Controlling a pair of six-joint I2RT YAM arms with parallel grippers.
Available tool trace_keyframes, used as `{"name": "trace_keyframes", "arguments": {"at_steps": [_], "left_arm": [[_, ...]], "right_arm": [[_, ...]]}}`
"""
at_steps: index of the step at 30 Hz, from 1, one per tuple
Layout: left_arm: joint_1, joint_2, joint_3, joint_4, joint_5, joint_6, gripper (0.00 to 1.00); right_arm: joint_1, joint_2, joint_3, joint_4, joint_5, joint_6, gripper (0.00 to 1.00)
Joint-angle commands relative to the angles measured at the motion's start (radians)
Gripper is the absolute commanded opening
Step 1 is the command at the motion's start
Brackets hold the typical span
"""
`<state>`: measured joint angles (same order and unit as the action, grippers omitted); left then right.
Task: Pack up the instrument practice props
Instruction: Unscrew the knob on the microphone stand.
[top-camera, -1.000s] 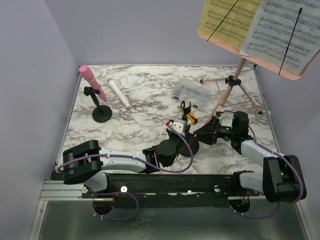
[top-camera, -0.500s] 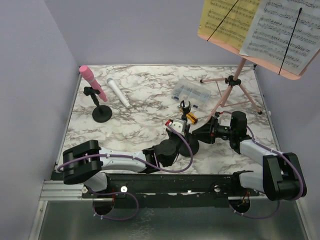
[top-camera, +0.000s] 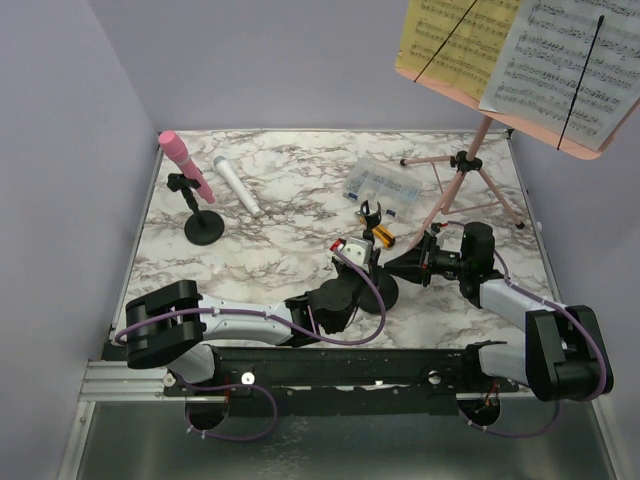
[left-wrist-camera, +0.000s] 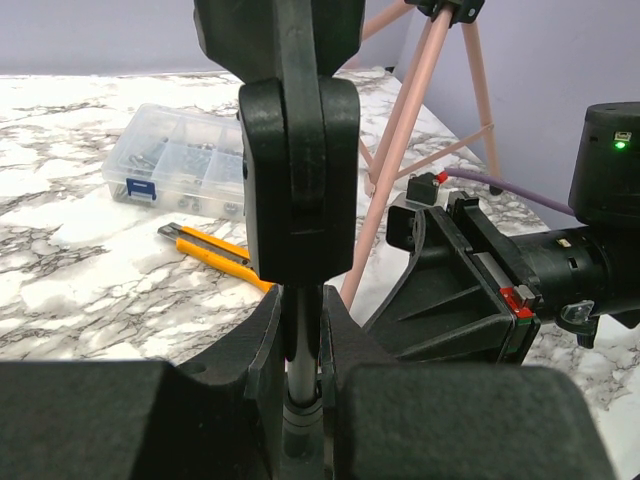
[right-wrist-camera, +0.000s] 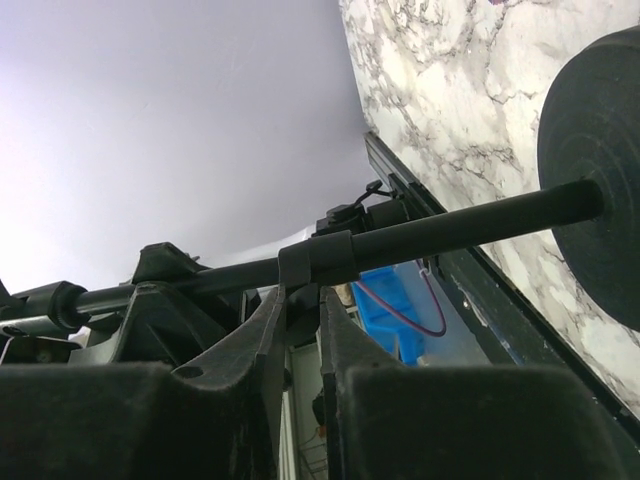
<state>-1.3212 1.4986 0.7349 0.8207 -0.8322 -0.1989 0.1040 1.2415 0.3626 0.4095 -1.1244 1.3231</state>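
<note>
Marble tabletop: lilac walls around it, and the props are spread out with none packed yet.
Empty mic holder: near the front, between the two arms.
Left gripper: fingers pinched on the holder's thin stem below the clip, probably to steady it.
Right gripper: fingers nearly together at the stem's collar. I can't tell whether they grip it.
Pink microphone: in the other holder, back left.
Music rack: standing on the right.
</note>
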Motion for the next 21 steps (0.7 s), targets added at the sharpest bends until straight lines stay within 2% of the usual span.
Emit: {"name": "trace_keyframes", "arguments": {"at_steps": [1,10,21], "left_arm": [[-0.001,0.013,0.012,0.014,-0.007,-0.046,0.00],[0.000,0.012,0.009,0.012,-0.004,-0.046,0.00],[0.000,0.012,0.011,0.012,0.001,-0.046,0.00]], "right_arm": [[0.006,-0.017,0.013,0.023,0.017,-0.064,0.15],[0.006,-0.036,0.041,0.027,0.020,-0.236,0.12],[0.006,-0.047,0.053,0.048,0.003,-0.300,0.28]]}}
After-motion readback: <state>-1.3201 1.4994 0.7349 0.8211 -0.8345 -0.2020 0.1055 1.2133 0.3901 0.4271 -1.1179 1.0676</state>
